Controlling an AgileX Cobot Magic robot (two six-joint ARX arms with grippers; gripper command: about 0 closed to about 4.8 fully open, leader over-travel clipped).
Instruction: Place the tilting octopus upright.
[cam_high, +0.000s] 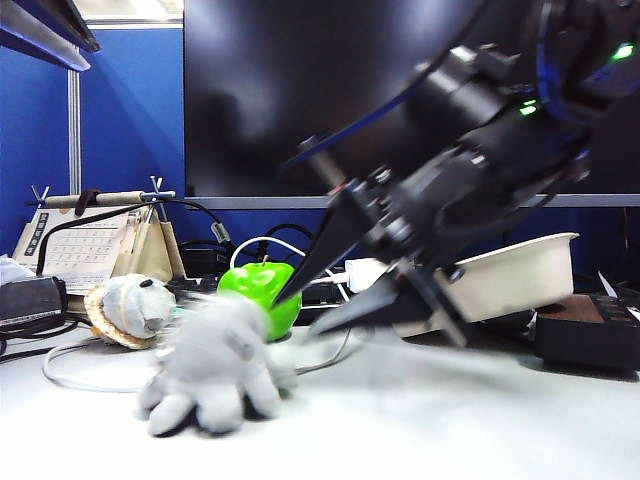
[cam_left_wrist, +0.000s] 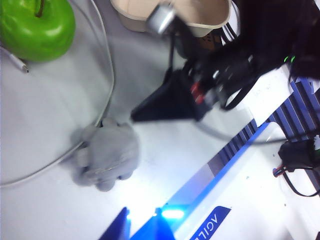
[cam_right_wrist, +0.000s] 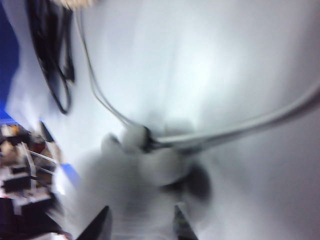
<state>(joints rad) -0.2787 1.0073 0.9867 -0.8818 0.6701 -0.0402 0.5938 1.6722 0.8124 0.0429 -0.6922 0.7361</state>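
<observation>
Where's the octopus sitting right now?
Exterior view: the octopus sits left of centre on the white table, just in front of the green apple, near the open right hand.

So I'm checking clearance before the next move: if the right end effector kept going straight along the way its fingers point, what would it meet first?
Most likely the octopus. The right end effector, jaws open, points at its top from close by, with the green apple just behind. Blur leaves the depth uncertain.

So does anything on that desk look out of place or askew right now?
Mainly the white cable: it snakes loose across the table and runs right up against the octopus. The octopus sits on its tentacles, though blur hides any lean. The right gripper hangs open just beside it; the left gripper is open, apart.
</observation>
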